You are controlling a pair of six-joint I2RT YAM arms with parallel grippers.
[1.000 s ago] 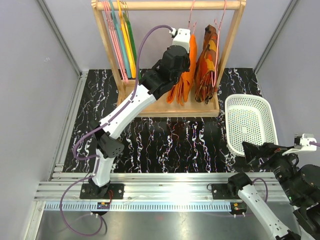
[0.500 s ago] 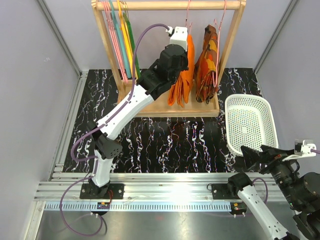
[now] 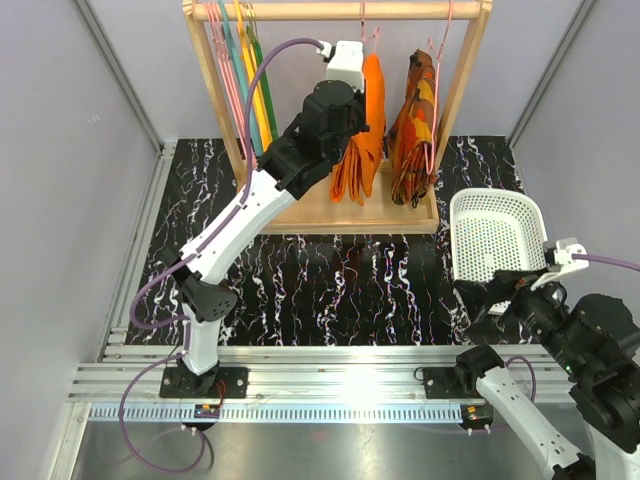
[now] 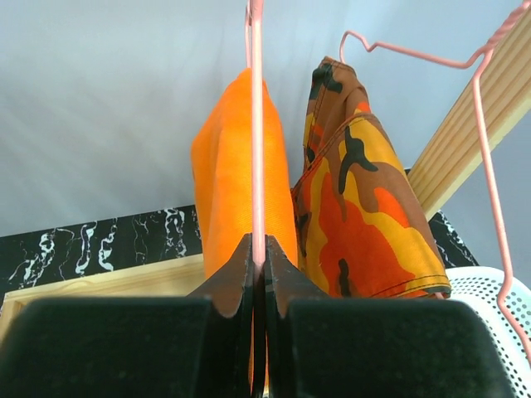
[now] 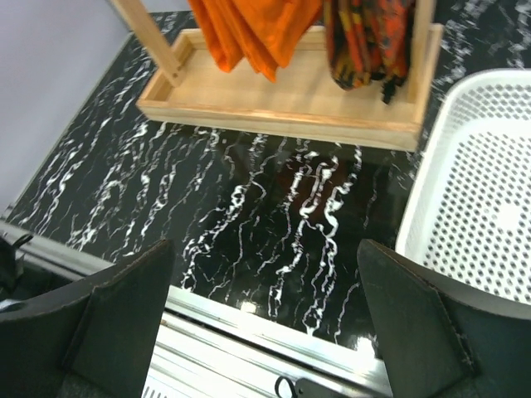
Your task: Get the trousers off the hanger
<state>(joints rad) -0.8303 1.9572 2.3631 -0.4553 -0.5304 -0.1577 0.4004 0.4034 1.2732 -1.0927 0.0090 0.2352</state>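
The plain orange trousers (image 3: pixel 366 120) hang folded over the thin pale pink hanger (image 4: pixel 257 124) on the wooden rack's rail. They also show in the left wrist view (image 4: pixel 224 182) and in the right wrist view (image 5: pixel 249 25). My left gripper (image 4: pixel 258 249) is up at the rack, shut on the hanger's vertical pink wire, right in front of the trousers. My right gripper (image 5: pixel 265 274) is open and empty, high over the table's front right, near the basket; it also shows in the top view (image 3: pixel 490 292).
A patterned orange-red-brown garment (image 3: pixel 415 125) hangs on a second pink hanger (image 4: pixel 488 124) just right of the trousers. Several coloured hangers (image 3: pixel 245 80) hang at the rail's left. The rack's wooden base tray (image 3: pixel 300 212) lies below. A white basket (image 3: pixel 500 240) stands at the right.
My left gripper has risen and shifted left along the rail, taking the hanger and trousers with it. My right arm has swung left, nearer the basket.
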